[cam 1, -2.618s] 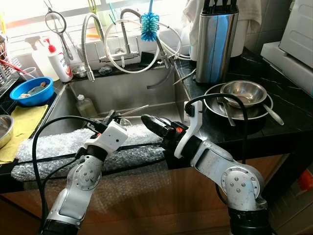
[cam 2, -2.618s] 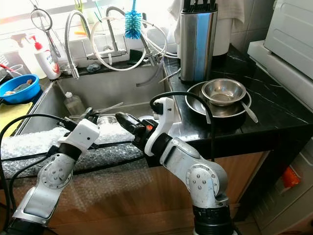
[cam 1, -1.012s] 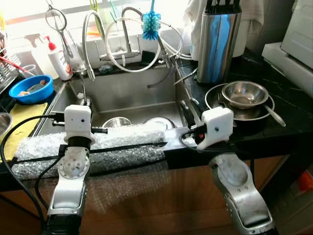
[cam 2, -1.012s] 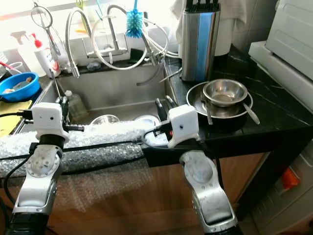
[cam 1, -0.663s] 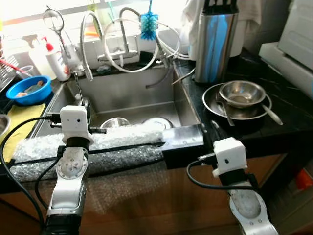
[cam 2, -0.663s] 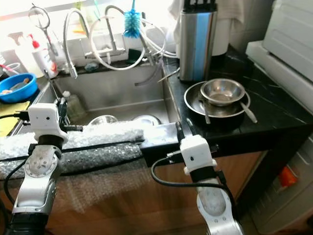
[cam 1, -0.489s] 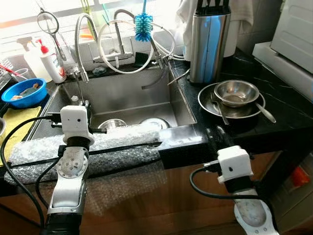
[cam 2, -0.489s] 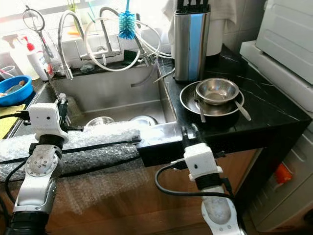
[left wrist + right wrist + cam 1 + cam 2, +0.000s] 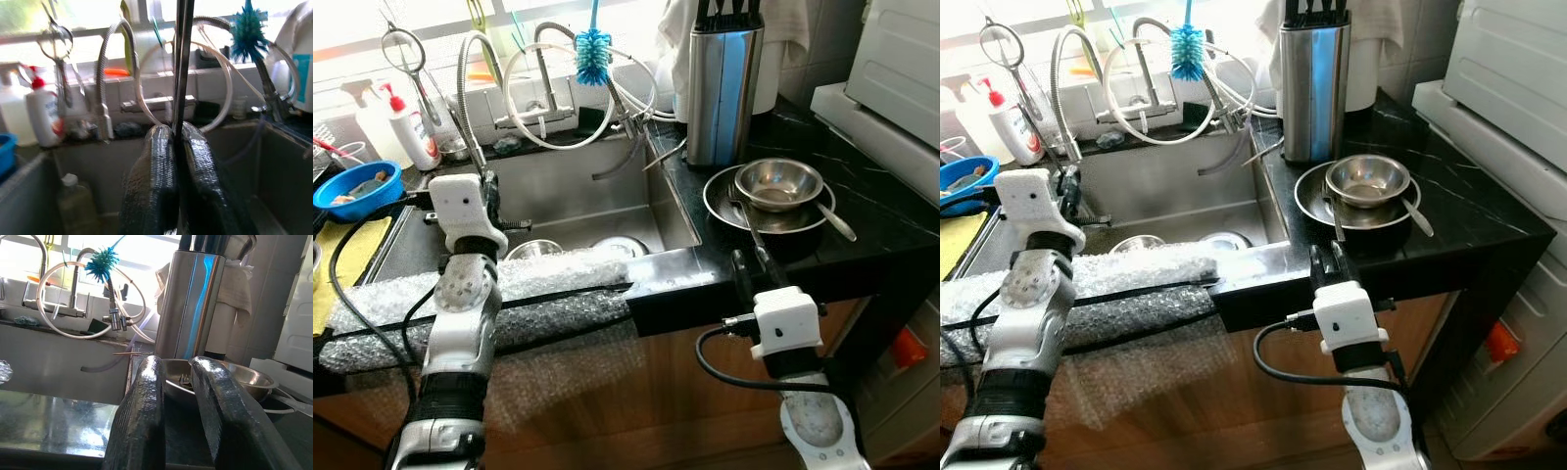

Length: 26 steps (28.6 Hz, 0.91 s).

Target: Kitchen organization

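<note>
Left gripper [image 9: 175,147]: fingers pinched on a thin metal rod [image 9: 182,58], raised upright over the sink [image 9: 578,186], at 10 o'clock of the scene. Right gripper [image 9: 176,377]: fingers nearly together, narrow gap, holding nothing, low at the black counter [image 9: 891,225] edge, 5 o'clock. Steel bowl [image 9: 778,183]: on a plate [image 9: 720,201] at 2 o'clock. Knife block [image 9: 722,83]: 1 o'clock. Blue brush [image 9: 592,44]: 12 o'clock. Bubble wrap [image 9: 558,284]: along the sink's front rim.

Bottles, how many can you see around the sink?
3. A white spray bottle and a white bottle with a red top stand behind the steel sink; a clear plastic bottle stands inside it. Others may be hidden.
</note>
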### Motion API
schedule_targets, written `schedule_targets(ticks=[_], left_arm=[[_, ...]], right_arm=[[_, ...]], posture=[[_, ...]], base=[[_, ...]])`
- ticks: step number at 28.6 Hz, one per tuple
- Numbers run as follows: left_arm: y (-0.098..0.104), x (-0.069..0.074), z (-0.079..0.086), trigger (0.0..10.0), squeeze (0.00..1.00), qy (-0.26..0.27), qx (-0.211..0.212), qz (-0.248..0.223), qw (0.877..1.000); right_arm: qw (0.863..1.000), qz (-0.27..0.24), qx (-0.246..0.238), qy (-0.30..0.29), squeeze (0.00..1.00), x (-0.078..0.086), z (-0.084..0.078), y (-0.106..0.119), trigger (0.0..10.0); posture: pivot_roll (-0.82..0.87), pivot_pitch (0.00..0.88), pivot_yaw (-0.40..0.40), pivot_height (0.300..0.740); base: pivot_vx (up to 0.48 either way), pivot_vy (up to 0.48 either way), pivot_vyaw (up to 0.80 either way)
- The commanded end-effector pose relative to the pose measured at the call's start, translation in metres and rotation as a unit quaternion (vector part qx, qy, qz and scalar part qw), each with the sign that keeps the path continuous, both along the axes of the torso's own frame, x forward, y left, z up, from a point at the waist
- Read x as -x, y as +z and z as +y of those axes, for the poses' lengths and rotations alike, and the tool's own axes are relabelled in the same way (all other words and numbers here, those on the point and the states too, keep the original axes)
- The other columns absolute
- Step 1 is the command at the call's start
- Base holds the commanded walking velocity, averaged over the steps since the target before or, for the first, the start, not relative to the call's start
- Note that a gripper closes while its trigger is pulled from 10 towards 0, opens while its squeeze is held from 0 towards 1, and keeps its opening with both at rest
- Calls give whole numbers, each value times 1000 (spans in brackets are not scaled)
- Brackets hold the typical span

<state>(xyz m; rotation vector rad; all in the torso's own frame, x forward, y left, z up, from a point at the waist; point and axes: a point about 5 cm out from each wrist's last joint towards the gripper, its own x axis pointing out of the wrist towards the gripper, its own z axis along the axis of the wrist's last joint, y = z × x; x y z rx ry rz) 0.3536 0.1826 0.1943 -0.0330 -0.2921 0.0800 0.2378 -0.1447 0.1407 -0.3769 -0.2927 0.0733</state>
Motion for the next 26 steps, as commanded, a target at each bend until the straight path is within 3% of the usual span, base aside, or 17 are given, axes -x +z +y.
schedule_targets(ticks=[1,5,9,19,20,21,26], left_arm=[[-1,-10,-4,10000,0,-17,28,15,999],[-2,-23,-14,10000,0,-34,35,29,998],[-11,-41,-33,10000,0,-63,46,91,993],[-24,-49,-54,10000,0,-110,39,149,982],[-26,-49,-57,10000,663,-115,32,157,980],[-29,-49,-59,10000,1000,-119,27,163,979],[-32,-48,-64,10000,1000,-127,13,169,977]], right_arm=[[1000,1,-4,7,0,0,6,-2,10000],[1000,1,-5,7,0,0,7,-3,10000],[1000,1,-9,3,0,2,10,-5,10000],[1000,-1,-11,-1,0,5,13,-7,10000],[1000,-1,-11,-2,0,5,13,-8,10000],[1000,-1,-11,-2,0,5,13,-8,10000],[1000,-2,-12,-3,0,5,13,-7,10000]], posture=[[-160,0,176,740],[-171,0,186,740],[-195,0,204,740],[-229,0,232,740],[-232,0,233,740],[-234,0,234,740],[-239,0,236,740]], base=[[0,0,0],[0,0,0],[0,0,0],[0,0,0],[0,0,0],[0,0,0],[0,0,0]])
